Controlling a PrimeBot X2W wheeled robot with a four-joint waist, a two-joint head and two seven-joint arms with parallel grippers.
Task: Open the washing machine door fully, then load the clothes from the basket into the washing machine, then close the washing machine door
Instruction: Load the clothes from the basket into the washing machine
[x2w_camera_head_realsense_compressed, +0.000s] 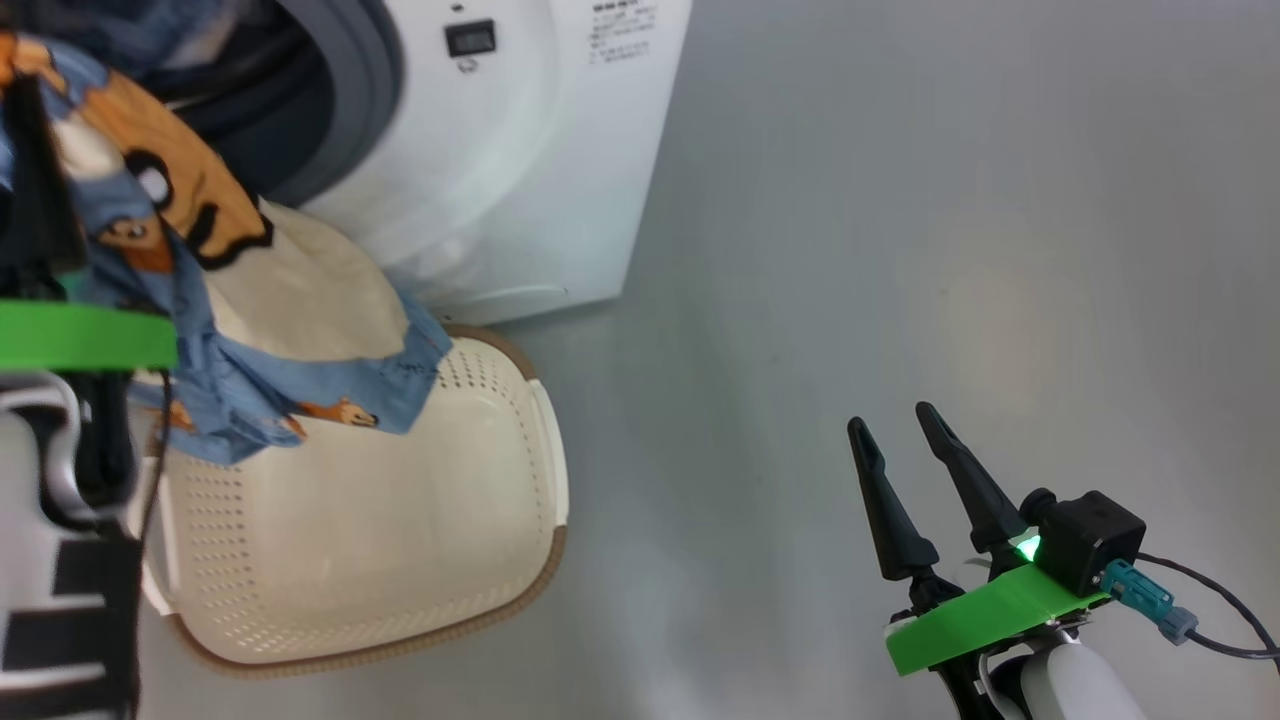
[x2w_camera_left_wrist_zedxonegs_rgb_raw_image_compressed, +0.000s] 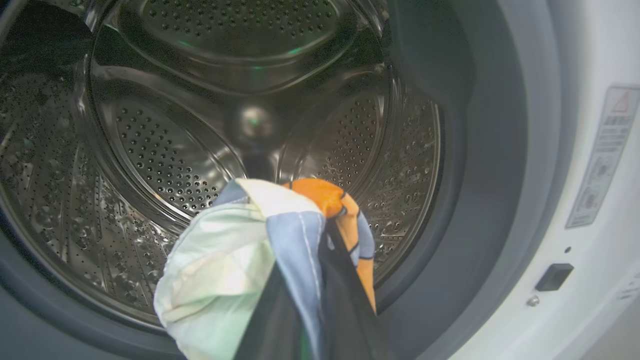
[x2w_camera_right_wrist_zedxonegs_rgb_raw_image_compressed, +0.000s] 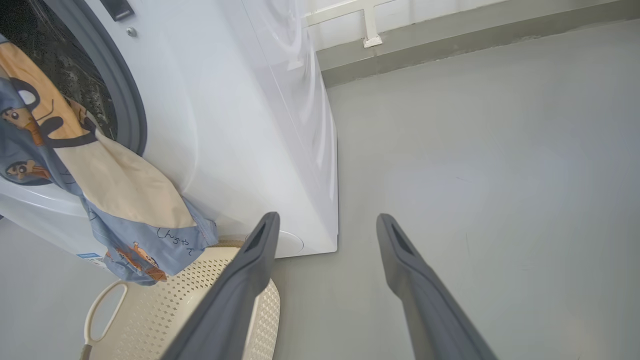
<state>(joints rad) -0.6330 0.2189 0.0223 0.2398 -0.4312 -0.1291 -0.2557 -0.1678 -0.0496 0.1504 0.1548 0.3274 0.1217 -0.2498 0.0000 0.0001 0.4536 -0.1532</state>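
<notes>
The washing machine (x2w_camera_head_realsense_compressed: 520, 150) stands at the upper left, its mouth open onto the steel drum (x2w_camera_left_wrist_zedxonegs_rgb_raw_image_compressed: 165, 150). The washing machine door is out of view. My left gripper (x2w_camera_left_wrist_zedxonegs_rgb_raw_image_compressed: 327, 230) is shut on the clothes (x2w_camera_left_wrist_zedxonegs_rgb_raw_image_compressed: 225, 260), a blue garment with orange animals and a cream patch, held right at the drum's mouth. The clothes (x2w_camera_head_realsense_compressed: 280, 300) hang down from it over the far rim of the cream basket (x2w_camera_head_realsense_compressed: 500, 420). What I see of the basket's inside is bare. My right gripper (x2w_camera_head_realsense_compressed: 892, 418) stands open over the floor, right of the basket (x2w_camera_right_wrist_zedxonegs_rgb_raw_image_compressed: 150, 320), holding nothing.
Grey floor (x2w_camera_head_realsense_compressed: 900, 200) stretches to the right of the machine. In the right wrist view a wall base (x2w_camera_right_wrist_zedxonegs_rgb_raw_image_compressed: 450, 45) runs behind the machine. A grey gasket (x2w_camera_left_wrist_zedxonegs_rgb_raw_image_compressed: 495, 175) rings the drum, with the door latch socket (x2w_camera_left_wrist_zedxonegs_rgb_raw_image_compressed: 552, 276) beside it.
</notes>
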